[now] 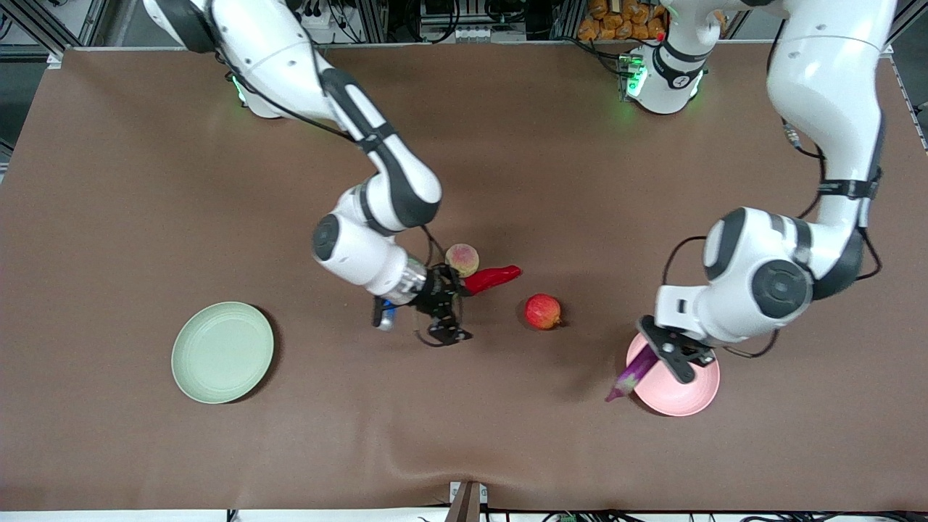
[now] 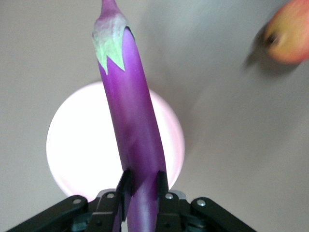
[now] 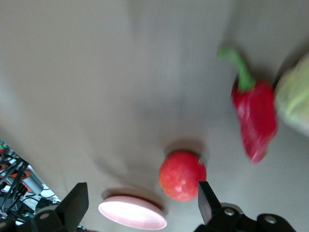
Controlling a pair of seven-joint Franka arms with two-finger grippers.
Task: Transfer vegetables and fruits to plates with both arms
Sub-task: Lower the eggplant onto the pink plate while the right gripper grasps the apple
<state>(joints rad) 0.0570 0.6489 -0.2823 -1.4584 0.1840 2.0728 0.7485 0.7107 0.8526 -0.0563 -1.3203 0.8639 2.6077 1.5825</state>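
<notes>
Gripping the purple eggplant [image 1: 635,373] tight, the left gripper [image 1: 670,355] hangs over the pink plate [image 1: 678,395], and the pale stem end pokes out past the plate's rim at about 8 o'clock. The right gripper [image 1: 444,308] has its jaws wide apart and holds nothing (it sits over the brown table [image 1: 145,181]). From it, the red chili pepper [image 1: 493,278] lies at 2 o'clock, the peach [image 1: 462,258] at 1 o'clock, touching the pepper, and the round red fruit [image 1: 543,311] at 3 o'clock. The green plate [image 1: 222,352] lies well apart, toward the right arm's end.
</notes>
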